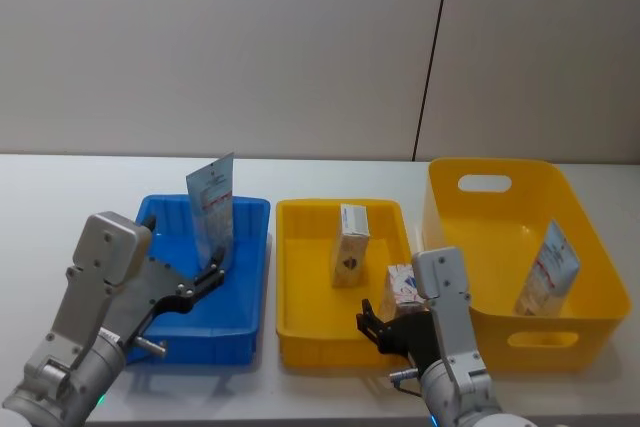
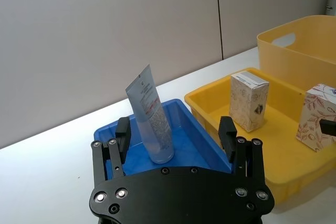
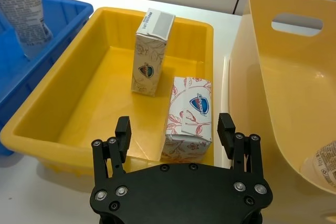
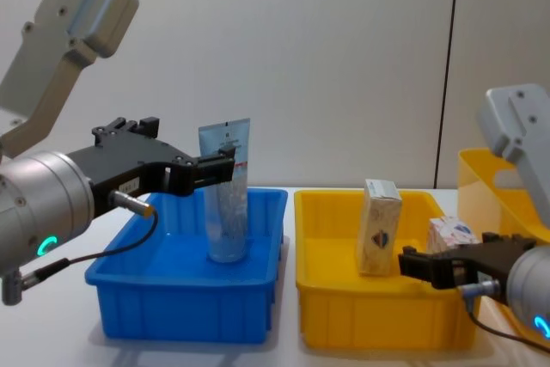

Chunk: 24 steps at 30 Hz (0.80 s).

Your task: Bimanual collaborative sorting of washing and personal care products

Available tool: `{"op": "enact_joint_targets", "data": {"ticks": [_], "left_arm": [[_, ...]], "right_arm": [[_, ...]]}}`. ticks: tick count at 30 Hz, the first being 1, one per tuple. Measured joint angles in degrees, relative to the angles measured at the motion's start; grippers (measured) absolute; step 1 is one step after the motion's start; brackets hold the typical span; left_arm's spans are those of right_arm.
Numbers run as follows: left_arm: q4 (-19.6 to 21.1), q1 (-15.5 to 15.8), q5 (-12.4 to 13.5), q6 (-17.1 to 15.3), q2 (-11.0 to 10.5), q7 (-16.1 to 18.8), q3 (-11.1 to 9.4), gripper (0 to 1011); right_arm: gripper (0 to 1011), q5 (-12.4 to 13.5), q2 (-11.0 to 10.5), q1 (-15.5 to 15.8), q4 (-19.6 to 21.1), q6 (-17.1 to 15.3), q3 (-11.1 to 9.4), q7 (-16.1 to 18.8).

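Left gripper (image 2: 176,137) is hovering wide open at the near edge of the blue bin (image 1: 245,292), lower left of the head view, holding nothing. A tube (image 2: 151,116) is standing upright on its cap inside that bin, just beyond the fingers and centred in the gap between them, not touching either. Judging by that, the tube is sitting where the left arm's sorting puts tubes.

Right gripper (image 3: 174,129) is hanging wide open too, empty, at the near rim of the shallow yellow tray (image 1: 300,342), bottom centre of the head view. The nearer box (image 3: 189,116) is standing in the tray right ahead of the gap, between the fingers' line but apart from them; probably the next grab. The second box (image 3: 151,51) is standing upright farther back in the same tray.

Another tube (image 1: 548,267) is leaning against the inner wall of the deep yellow bin (image 1: 470,222) at the right of the head view

All bins are sitting side by side on the counter (image 1: 60,192)
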<state>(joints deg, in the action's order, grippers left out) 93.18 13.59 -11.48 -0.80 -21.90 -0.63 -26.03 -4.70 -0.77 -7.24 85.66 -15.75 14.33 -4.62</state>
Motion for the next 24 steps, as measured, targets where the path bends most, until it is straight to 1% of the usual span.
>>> {"op": "enact_joint_targets", "data": {"ticks": [6, 10, 15, 16, 19, 20, 21, 23, 24], "left_arm": [[0.0, 0.0, 0.0, 0.0, 0.0, 0.0, 0.0, 1001], [0.0, 0.0, 0.0, 0.0, 0.0, 0.0, 0.0, 1001], [0.0, 0.0, 0.0, 0.0, 0.0, 0.0, 0.0, 1001], [0.0, 0.0, 0.0, 0.0, 0.0, 0.0, 0.0, 1001], [0.0, 0.0, 0.0, 0.0, 0.0, 0.0, 0.0, 1001], [0.0, 0.0, 0.0, 0.0, 0.0, 0.0, 0.0, 1001], [0.0, 0.0, 0.0, 0.0, 0.0, 0.0, 0.0, 1001], [0.0, 0.0, 0.0, 0.0, 0.0, 0.0, 0.0, 1001], [0.0, 0.0, 0.0, 0.0, 0.0, 0.0, 0.0, 1001]], "right_arm": [[1003, -0.5, 0.4, -0.6, -0.8, 0.1, -0.1, -0.5], [946, -0.8, 0.6, -0.8, -1.2, 0.1, -0.1, -0.7], [806, -1.1, 0.8, -1.1, -1.6, 0.2, -0.2, -0.8], [759, -1.1, 0.8, -1.1, -1.6, 0.2, -0.2, -0.9], [700, -1.2, 0.9, -1.2, -1.8, 0.2, -0.2, -1.0], [639, -1.3, 0.9, -1.2, -1.8, 0.2, -0.2, -1.0], [618, -1.3, 1.0, -1.3, -1.8, 0.2, -0.2, -1.0], [539, -1.3, 1.0, -1.3, -1.9, 0.2, -0.2, -1.0], [525, -1.3, 1.0, -1.3, -1.9, 0.3, -0.2, -1.1]]}}
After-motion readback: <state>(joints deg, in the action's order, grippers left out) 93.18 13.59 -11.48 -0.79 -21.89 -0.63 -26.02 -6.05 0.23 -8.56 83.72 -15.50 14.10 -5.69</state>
